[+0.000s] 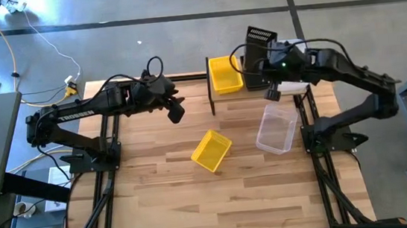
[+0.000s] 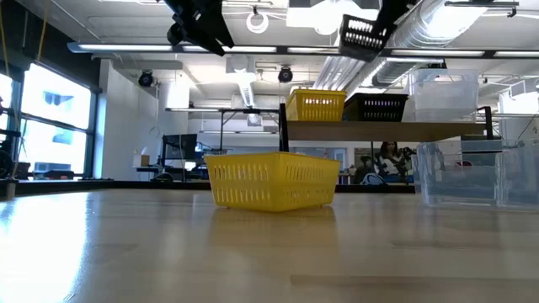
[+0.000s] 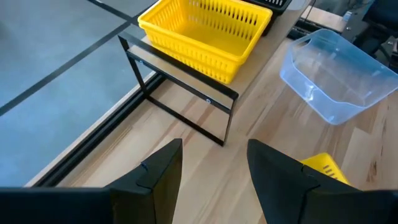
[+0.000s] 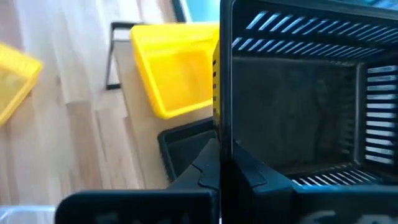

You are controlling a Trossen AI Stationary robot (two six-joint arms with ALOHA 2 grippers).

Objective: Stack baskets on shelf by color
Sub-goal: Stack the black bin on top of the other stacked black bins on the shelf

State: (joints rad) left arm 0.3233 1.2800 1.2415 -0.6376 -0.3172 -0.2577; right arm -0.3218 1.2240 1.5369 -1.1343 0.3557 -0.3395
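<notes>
**Black basket in the air above the shelf, two more waiting on the table**

The right gripper [image 1: 259, 67] is above the middle of the shelf [image 2: 379, 131], at the far side of the table, its jaws clamped together on the wall of a black basket [image 4: 298, 106]. In the low view that basket hangs tilted high over the plank, well clear of it. On the shelf stand a yellow basket [image 1: 225, 74] at its left end, a second black basket [image 2: 375, 107] in the middle and clear baskets [image 2: 442, 94] towards the right. A loose yellow basket [image 1: 211, 150] sits askew near the table's middle, and a clear basket [image 1: 277, 127] rests on the table to its right, near the right arm's base.

The left gripper [image 1: 175, 111] hovers over the table just left of the shelf, jaws apart and holding nothing.

The likely next step is nesting the held basket into the black one below. The risks seem to be these: the basket is pinched by one wall and hangs tilted, so it may swing or slip on the way down; if it comes down skewed, a corner could catch the lower basket's rim and push it against its yellow neighbour or off the narrow plank; and a release from too high could make it bounce out.
</notes>
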